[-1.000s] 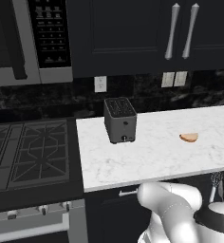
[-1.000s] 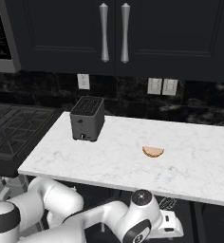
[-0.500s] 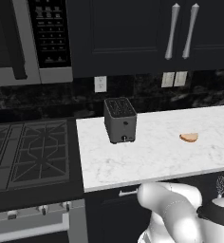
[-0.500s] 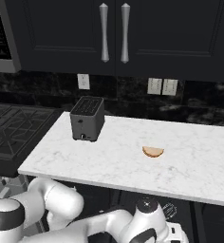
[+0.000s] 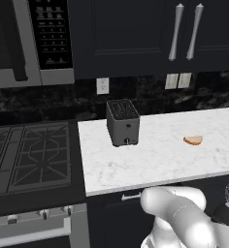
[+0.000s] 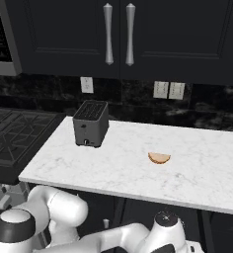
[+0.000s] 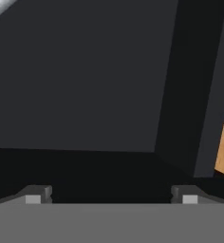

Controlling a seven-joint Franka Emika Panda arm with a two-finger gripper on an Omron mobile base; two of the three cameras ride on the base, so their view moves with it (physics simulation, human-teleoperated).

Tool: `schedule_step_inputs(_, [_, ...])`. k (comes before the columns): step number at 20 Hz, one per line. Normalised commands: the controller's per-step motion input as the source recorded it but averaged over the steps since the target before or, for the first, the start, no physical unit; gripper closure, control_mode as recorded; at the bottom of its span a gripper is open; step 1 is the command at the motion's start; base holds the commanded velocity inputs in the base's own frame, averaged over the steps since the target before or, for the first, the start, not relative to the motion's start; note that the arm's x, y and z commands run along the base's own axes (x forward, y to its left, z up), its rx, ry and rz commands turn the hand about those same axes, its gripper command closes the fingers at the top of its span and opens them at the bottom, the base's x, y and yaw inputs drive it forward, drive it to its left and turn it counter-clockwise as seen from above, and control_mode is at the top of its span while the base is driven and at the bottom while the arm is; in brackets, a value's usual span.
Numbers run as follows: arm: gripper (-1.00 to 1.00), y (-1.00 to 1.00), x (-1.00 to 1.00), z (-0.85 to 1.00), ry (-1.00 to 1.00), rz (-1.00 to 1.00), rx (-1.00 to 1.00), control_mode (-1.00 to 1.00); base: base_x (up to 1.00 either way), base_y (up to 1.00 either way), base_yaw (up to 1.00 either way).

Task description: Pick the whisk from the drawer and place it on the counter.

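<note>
- Worktop (image 5: 155,160): white marble slab, right of the black stove (image 5: 31,157), free room between toaster and bread; this is the drop spot.
- Upper cupboards (image 6: 118,34) with long vertical handles sit above, not part of the job.
- Arm: bent low under the worktop edge in both base views, so the work is going on below the slab.
- Toaster (image 6: 91,123): dark, upright, near the left end of the worktop.
- Drawer (image 7: 85,76): the hand view shows flat dark panels close up, probably its front or inside, cannot tell which. A silver bar (image 5: 132,196) shows just under the worktop edge.
- Bread piece (image 6: 159,158): tan, lying flat, well apart from the toaster.
- End effector (image 7: 111,197): fingertips wide apart, nothing between them.
- Whisk: I can make out its wire head in the left base view, at the lower right beside the arm; presumably in the drawer.
- Risk: blind reach in dark space, fingers could hit the drawer wall or close on nothing.
- Risk: lifting under the slab, arm or whisk could knock the worktop edge.
- Risk: thin handle may slip or twist in the grip.
</note>
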Motion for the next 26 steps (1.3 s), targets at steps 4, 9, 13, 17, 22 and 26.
schedule_step_inputs(4, [-1.00, -0.02, -0.23, 0.00, 0.00, -0.01, 0.00, -1.00, 0.00, 0.00, 0.00])
schedule_step_inputs(9, [-1.00, 0.19, -0.01, 0.08, 0.00, -0.06, 0.00, -1.00, 0.00, 0.00, 0.00])
schedule_step_inputs(13, [-1.00, 0.84, 0.16, 0.31, -0.05, -0.10, 0.00, -1.00, 0.00, 0.00, 0.00])
schedule_step_inputs(17, [-1.00, 0.87, 0.30, 0.46, -0.06, -0.09, 0.01, -1.00, 0.00, 0.00, 0.00])
schedule_step_inputs(22, [-1.00, 0.44, 0.44, 0.16, -0.01, -0.05, 0.08, -1.00, 0.00, 0.00, 0.00])
schedule_step_inputs(26, [-1.00, 0.09, 0.33, 0.00, -0.01, 0.00, 0.07, -1.00, 0.00, 0.00, 0.00])
